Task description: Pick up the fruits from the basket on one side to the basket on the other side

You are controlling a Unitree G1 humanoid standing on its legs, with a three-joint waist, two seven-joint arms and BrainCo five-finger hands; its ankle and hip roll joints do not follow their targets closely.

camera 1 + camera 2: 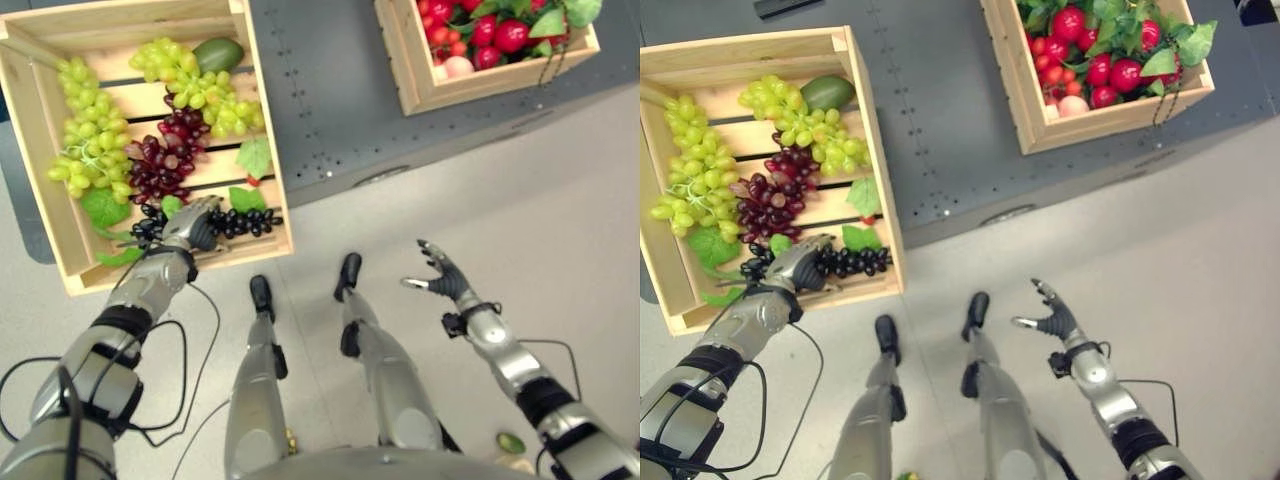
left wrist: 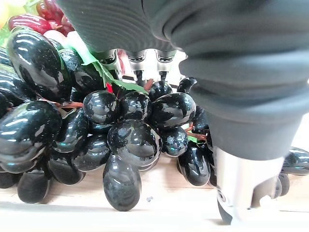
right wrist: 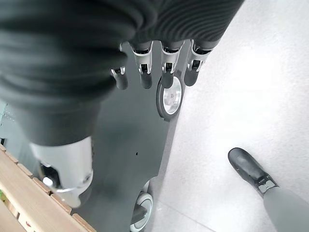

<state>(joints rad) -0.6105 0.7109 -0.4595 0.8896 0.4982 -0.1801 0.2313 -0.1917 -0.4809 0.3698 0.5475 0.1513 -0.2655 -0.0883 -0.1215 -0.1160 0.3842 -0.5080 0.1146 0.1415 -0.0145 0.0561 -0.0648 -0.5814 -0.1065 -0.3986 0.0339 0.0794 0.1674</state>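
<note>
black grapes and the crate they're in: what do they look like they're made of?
Black grapes: likely moulded plastic, high gloss; each one carries sharp highlights and they look very uniform, so probably artificial. Crate: pale unfinished-looking wood slats, matte, with faint visible grain and gaps between the floor boards. The left hand rests on the bunch.

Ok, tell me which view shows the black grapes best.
The left wrist view: the black grapes show close up, lying on the crate's wooden slats beside the left hand. Both eye views show the bunch small at the left crate's near edge, partly under that hand.
</note>
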